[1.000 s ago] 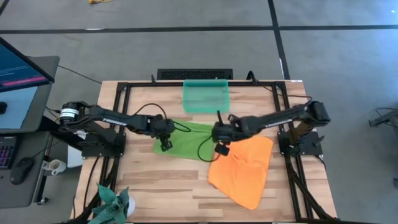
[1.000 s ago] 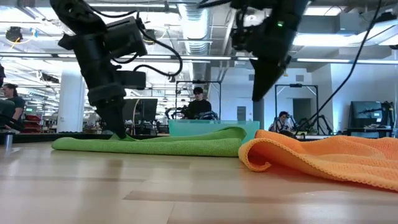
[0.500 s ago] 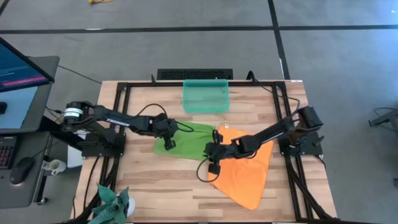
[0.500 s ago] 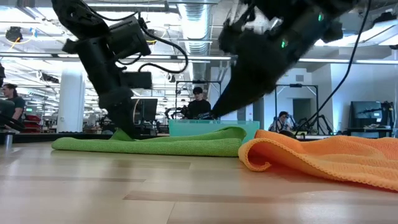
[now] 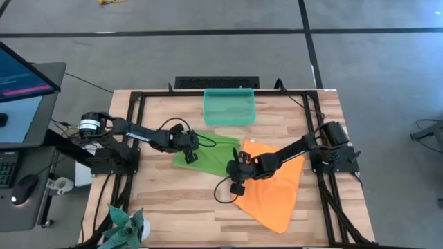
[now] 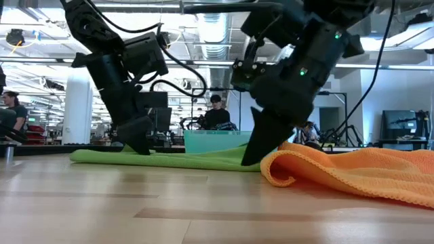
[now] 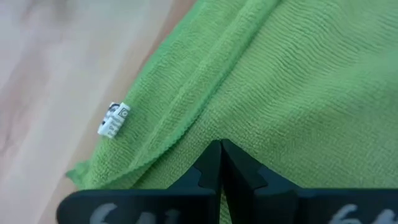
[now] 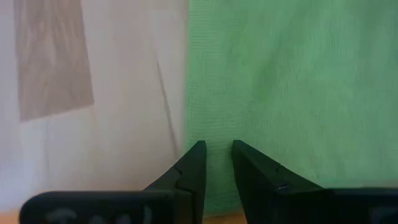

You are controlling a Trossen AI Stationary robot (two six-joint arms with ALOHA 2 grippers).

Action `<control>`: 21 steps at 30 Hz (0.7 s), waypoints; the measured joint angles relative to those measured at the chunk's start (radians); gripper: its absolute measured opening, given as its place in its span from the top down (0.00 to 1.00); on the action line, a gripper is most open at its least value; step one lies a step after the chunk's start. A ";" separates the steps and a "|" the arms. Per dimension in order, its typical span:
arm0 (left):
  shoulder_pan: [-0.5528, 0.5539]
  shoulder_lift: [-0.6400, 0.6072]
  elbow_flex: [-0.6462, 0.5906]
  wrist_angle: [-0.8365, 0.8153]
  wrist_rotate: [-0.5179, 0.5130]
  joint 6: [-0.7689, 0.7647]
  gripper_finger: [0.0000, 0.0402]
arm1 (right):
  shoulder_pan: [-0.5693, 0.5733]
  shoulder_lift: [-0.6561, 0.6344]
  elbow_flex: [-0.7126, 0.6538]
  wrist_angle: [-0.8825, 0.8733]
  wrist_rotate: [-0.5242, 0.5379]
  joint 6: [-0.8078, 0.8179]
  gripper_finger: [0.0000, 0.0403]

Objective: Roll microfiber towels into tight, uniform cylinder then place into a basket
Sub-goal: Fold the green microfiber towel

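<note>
Green towel (image 7: pixel 298 81) w/ white tag (image 7: pixel 114 119) (print unreadable); left gripper (image 7: pixel 221 149) pinched closed on it, right gripper (image 8: pixel 216 149) slightly apart.

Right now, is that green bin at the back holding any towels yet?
Empty. The bin shows only bare bottom; the green towel and orange towel both lie on the table.

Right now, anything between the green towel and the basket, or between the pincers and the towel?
Nothing visible. Bare table lies between the green towel and the basket. The left pincer, fingers shut, is down on the towel; the right pincer, slightly open, is at its near edge. The orange towel lies to the side, not toward the basket.
</note>
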 joint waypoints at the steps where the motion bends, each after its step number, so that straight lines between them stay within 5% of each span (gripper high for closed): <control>1: 0.000 0.000 0.001 -0.005 -0.002 -0.008 1.00 | 0.007 0.000 0.000 -0.006 0.002 0.010 0.75; 15: -0.126 -0.059 -0.005 -0.028 0.056 -0.061 1.00 | 0.003 0.004 0.105 -0.126 -0.001 -0.049 0.75; 21: -0.255 -0.111 -0.004 -0.029 0.079 -0.123 1.00 | -0.015 0.003 0.220 -0.329 0.142 -0.094 0.75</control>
